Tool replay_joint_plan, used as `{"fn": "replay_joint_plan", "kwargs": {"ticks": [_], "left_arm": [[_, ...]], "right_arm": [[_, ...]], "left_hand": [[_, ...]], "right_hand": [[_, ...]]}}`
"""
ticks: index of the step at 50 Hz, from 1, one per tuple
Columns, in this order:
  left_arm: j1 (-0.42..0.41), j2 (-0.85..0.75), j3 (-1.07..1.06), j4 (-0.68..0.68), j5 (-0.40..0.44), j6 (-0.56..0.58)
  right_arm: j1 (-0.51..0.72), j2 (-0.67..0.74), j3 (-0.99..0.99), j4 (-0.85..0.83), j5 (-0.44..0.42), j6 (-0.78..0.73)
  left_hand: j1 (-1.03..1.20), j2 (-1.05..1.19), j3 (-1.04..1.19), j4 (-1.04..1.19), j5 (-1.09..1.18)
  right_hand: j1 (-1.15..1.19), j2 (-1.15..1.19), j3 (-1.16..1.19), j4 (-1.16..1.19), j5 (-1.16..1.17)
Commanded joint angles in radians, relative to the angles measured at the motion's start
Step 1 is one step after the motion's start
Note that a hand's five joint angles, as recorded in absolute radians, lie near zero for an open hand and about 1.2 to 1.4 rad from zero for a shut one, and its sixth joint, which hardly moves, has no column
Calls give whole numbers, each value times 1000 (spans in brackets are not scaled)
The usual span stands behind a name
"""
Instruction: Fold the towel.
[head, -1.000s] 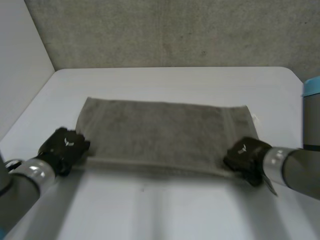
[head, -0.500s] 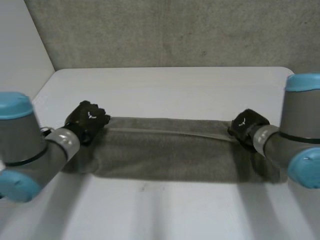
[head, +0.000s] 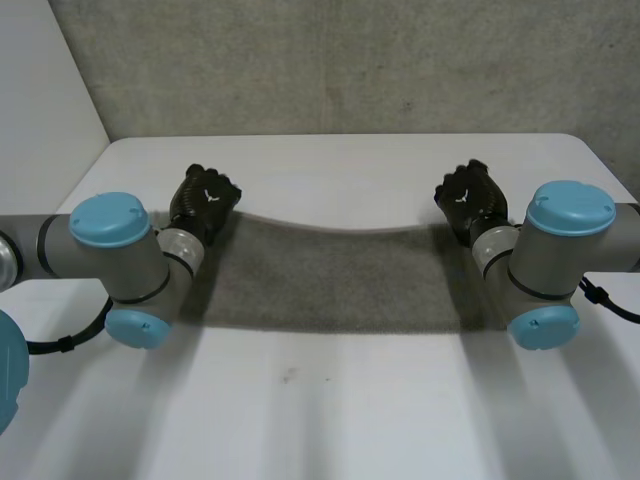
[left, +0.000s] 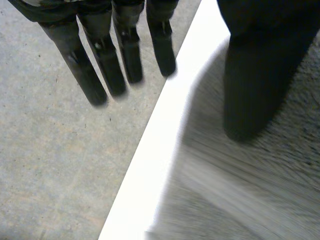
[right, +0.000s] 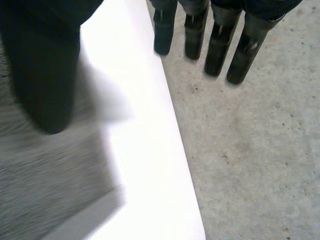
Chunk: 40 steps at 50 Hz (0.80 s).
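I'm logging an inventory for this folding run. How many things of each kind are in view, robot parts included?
Towel: 1
Hands: 2, the left hand and the right hand
Arms: 2, the left arm and the right arm
Table: 1
Total: 6

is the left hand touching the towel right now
Touching. In the head view the towel's sagging far edge ends at the left hand; the left wrist view shows its thumb on the cloth.
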Motion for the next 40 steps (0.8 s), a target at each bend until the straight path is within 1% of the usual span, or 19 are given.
{"fn": "replay_joint_plan", "kwargs": {"ticks": [1, 5, 8, 10, 11, 13, 14, 15, 16, 18, 19, 21, 22, 23, 26, 27, 29, 38, 40], "left_arm": [[-10, 46, -10, 0, 1, -11], [-11, 126, -34, -1, 1, -38], [-11, 155, -50, 0, 3, -67], [-11, 222, -97, 0, 6, -153], [-11, 222, -97, 0, 6, -153], [-10, 287, -158, -3, 6, -269], [-10, 287, -159, -3, 6, -270], [-10, 323, -194, -4, 7, -335], [-10, 324, -194, -4, 7, -336], [-5, 392, -267, -7, 15, -466], [-5, 393, -268, -7, 15, -466], [4, 452, -335, -10, 18, -582], [4, 453, -335, -11, 18, -583], [7, 477, -361, -12, 18, -633], [5, 505, -411, -23, 30, -716], [5, 505, -412, -23, 30, -716], [10, 537, -456, -38, 61, -767], [47, 571, -541, -44, 116, -784], [47, 571, -550, -37, 116, -782]], "right_arm": [[-2, -53, -7, -6, 70, 43], [-8, -132, 26, 14, 136, 136], [-12, -166, 54, 31, 138, 173], [-15, -243, 112, 99, 132, 247], [-15, -244, 112, 100, 132, 247], [-18, -300, 158, 199, 109, 320], [-18, -301, 158, 199, 109, 321], [-24, -316, 177, 257, 92, 358], [-24, -316, 177, 258, 92, 359], [-74, -331, 206, 381, 49, 429], [-74, -331, 206, 382, 49, 429], [-120, -351, 238, 484, -2, 471], [-120, -351, 238, 485, -2, 471], [-136, -357, 261, 514, -19, 477], [-163, -360, 312, 508, -57, 477], [-163, -360, 312, 508, -57, 477], [-205, -360, 362, 479, -83, 474], [-239, -345, 445, 345, -98, 465], [-242, -331, 461, 284, -98, 445]], "left_hand": [[-485, -522, -553, -547, -553], [-485, -522, -553, -547, -553], [-485, -522, -553, -547, -553], [-485, -522, -553, -547, -553], [-485, -522, -553, -547, -553], [-485, -522, -553, -547, -553], [-485, -522, -553, -547, -553], [-485, -522, -553, -547, -553], [-485, -522, -553, -547, -553], [-485, -522, -553, -547, -553], [-485, -522, -553, -547, -553], [-485, -522, -553, -547, -553], [-485, -522, -553, -547, -553], [-485, -522, -553, -547, -553], [-485, -522, -553, -547, -553], [-485, -522, -553, -547, -553], [-485, -522, -553, -547, -553], [-485, -522, -553, -547, -553], [-485, -522, -553, -547, -553]], "right_hand": [[-113, -198, -216, -214, -244], [-113, -198, -216, -214, -244], [-113, -198, -216, -214, -244], [-113, -198, -216, -214, -244], [-113, -198, -216, -214, -244], [-113, -198, -216, -214, -244], [-113, -198, -216, -214, -244], [-113, -198, -216, -214, -244], [-113, -198, -216, -214, -244], [-113, -198, -216, -214, -244], [-113, -198, -216, -214, -244], [-113, -198, -216, -214, -244], [-113, -198, -216, -214, -244], [-113, -198, -216, -214, -244], [-36, -121, -139, -137, -167], [-35, -120, -138, -136, -166], [21, -65, -83, -80, -111], [203, 117, 100, 102, 71], [416, 330, 313, 315, 284]]}}
